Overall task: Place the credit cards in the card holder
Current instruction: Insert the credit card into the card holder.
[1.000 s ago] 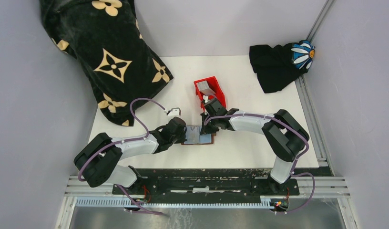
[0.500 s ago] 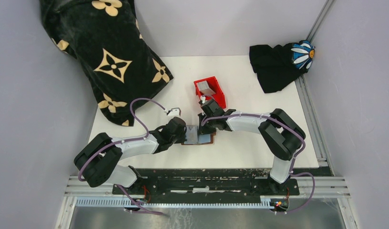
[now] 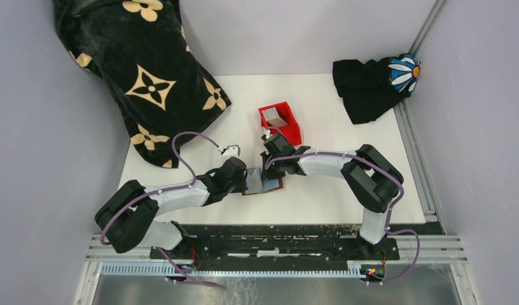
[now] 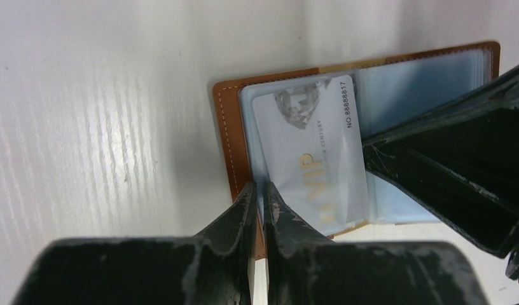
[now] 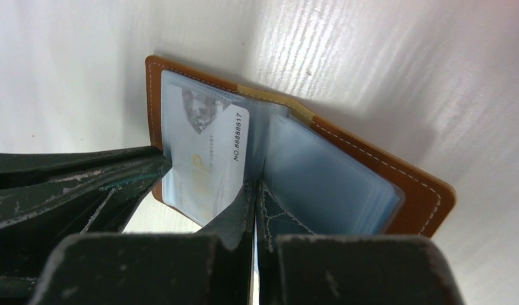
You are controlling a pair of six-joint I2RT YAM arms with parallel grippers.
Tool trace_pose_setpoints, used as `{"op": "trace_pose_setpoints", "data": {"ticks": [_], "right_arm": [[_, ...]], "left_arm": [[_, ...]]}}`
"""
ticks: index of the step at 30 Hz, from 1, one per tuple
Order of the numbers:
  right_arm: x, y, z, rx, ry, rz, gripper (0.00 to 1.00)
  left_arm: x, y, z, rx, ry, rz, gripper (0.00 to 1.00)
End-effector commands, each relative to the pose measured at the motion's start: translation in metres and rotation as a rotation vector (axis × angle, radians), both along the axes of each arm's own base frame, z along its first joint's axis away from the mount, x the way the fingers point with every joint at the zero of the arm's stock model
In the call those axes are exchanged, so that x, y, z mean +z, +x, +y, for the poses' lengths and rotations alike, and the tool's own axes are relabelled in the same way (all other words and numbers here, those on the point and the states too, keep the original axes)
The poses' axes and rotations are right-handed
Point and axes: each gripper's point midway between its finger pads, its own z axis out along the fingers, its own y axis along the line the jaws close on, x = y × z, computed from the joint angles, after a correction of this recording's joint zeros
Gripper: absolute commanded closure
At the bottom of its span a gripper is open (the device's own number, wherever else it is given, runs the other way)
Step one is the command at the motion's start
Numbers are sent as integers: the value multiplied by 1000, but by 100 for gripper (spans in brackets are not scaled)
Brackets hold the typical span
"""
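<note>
- The card holder (image 5: 422,194), brown leather with clear sleeves, lies open on the white table (image 3: 333,127) between both grippers.
- A pale blue credit card (image 4: 308,159) marked VIP sits partly in the sleeves on the left arm's side.
- The red bin (image 3: 294,130) just beyond holds a stack of grey cards (image 3: 278,121).
- The left gripper (image 4: 259,194) has its fingers all but together at the holder's edge; whether they pinch a sleeve cannot be told.
- The right gripper (image 5: 256,190) is closed, with its tips at the fold.

Left pincer (image 4: 257,198) nips edge of open card holder (image 4: 226,133).
</note>
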Motion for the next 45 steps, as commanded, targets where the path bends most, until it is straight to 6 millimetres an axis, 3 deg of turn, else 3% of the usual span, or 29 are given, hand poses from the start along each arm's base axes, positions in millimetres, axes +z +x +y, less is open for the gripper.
{"op": "trace_pose_setpoints", "data": {"ticks": [1, 9, 19, 29, 45], "right_arm": [[2, 0, 14, 16, 17, -4, 99], [-4, 0, 11, 9, 1, -1, 99], [-3, -1, 9, 12, -26, -7, 99], [3, -4, 12, 28, -56, -30, 99], [14, -6, 19, 62, -72, -55, 98]], "left_arm": [[7, -8, 12, -6, 31, -7, 84], [24, -6, 23, 35, 29, -57, 78], [-1, -15, 39, 59, 88, -25, 83], [-10, -15, 28, 26, 67, 1, 89], [-4, -12, 15, 3, 24, -1, 90]]}}
